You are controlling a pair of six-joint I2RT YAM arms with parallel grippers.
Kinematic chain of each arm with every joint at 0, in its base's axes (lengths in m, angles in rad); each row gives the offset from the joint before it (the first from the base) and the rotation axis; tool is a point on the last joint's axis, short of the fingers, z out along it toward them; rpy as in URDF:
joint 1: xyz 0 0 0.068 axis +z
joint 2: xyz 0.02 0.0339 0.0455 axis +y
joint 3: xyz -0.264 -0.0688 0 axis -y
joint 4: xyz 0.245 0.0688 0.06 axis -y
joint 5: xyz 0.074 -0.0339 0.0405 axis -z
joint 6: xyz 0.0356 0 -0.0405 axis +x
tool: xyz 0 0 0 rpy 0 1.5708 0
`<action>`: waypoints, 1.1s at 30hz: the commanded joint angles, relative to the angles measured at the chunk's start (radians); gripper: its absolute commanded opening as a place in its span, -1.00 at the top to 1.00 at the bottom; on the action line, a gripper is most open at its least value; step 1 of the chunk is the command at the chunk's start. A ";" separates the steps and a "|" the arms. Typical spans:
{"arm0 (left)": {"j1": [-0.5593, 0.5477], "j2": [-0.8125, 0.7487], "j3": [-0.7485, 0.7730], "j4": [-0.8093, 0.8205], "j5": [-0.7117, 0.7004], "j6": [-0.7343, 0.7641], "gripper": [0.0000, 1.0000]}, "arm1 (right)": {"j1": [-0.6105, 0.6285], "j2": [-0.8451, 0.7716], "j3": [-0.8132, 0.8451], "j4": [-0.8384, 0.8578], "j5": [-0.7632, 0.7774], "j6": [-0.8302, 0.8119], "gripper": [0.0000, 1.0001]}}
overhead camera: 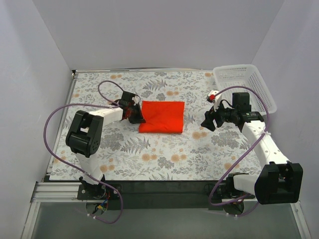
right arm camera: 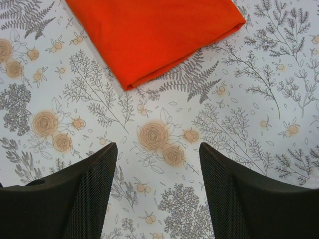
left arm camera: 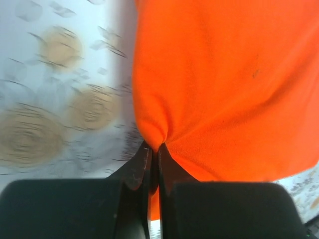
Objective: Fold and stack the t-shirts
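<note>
The t-shirt (overhead camera: 162, 117) lies folded into a neat, roughly square orange-red pad on the floral desk (overhead camera: 164, 159), a little left of the middle. Its right and near edges lie straight and flat. Its left edge is gathered into a small pucker where the left hand (overhead camera: 133, 112) has it: in the left wrist view the two dark fingers (left arm camera: 137, 169) are pressed together with a fold of the t-shirt (left arm camera: 224, 84) pinched between them, cloth pulled tight toward the nip of the left hand (left arm camera: 154, 149). In front of the shirt, a wide band of bare desk runs to the arm bases. A narrower strip lies behind it toward the rear wall (overhead camera: 164, 35). To its right is an open patch of desk, and beyond that is the right hand (overhead camera: 209, 122), well apart from the cloth. In the right wrist view, the right hand (right arm camera: 157, 147) has its fingers (right arm camera: 94, 189) spread wide over the printed desk (right arm camera: 164, 134), gripping nothing, with one folded corner of the t-shirt (right arm camera: 154, 35) ahead of them. The white mesh basket (overhead camera: 244, 84) stands at the far right corner against the side wall, just beyond the right arm; through its open top its own mesh floor shows.
</note>
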 commanded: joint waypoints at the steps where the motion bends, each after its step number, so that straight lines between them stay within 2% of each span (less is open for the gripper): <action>1: 0.112 -0.024 0.020 -0.064 -0.034 0.142 1.00 | -0.006 -0.020 -0.002 0.022 -0.014 -0.004 -0.25; 5: 0.236 -0.040 0.026 -0.064 -0.031 0.275 1.00 | -0.007 -0.021 -0.003 0.022 -0.012 -0.004 -0.25; 9: 0.371 -0.054 0.017 -0.033 -0.059 0.355 1.00 | -0.009 -0.028 -0.005 0.022 -0.017 -0.007 -0.25; 10: 0.439 -0.055 0.016 -0.025 -0.060 0.364 1.00 | -0.009 -0.029 -0.003 0.022 -0.019 -0.005 -0.25; 13: 0.520 -0.057 -0.001 0.014 -0.094 0.384 1.00 | -0.007 -0.031 -0.006 0.022 -0.023 -0.010 -0.25; 16: 0.557 -0.049 -0.032 0.073 -0.227 0.472 1.00 | -0.007 -0.035 -0.008 0.021 -0.035 -0.010 -0.25; 20: 0.632 0.005 0.000 0.078 -0.270 0.518 1.00 | -0.007 -0.051 -0.015 0.021 -0.051 -0.012 -0.25; 23: 0.680 0.060 0.061 0.079 -0.289 0.527 1.00 | -0.009 -0.055 -0.015 0.019 -0.065 -0.012 -0.25; 29: 0.691 0.184 0.252 0.038 -0.335 0.552 1.00 | -0.009 -0.052 -0.018 0.018 -0.083 -0.013 -0.25; 31: 0.691 0.210 0.317 0.006 -0.336 0.541 0.91 | -0.009 -0.049 -0.018 0.015 -0.082 -0.015 -0.25; 32: 0.691 0.218 0.328 -0.020 -0.339 0.529 0.65 | -0.009 -0.048 -0.017 0.016 -0.082 -0.016 -0.25; 33: 0.691 0.213 0.335 -0.025 -0.348 0.501 0.47 | -0.007 -0.044 -0.017 0.016 -0.082 -0.018 -0.25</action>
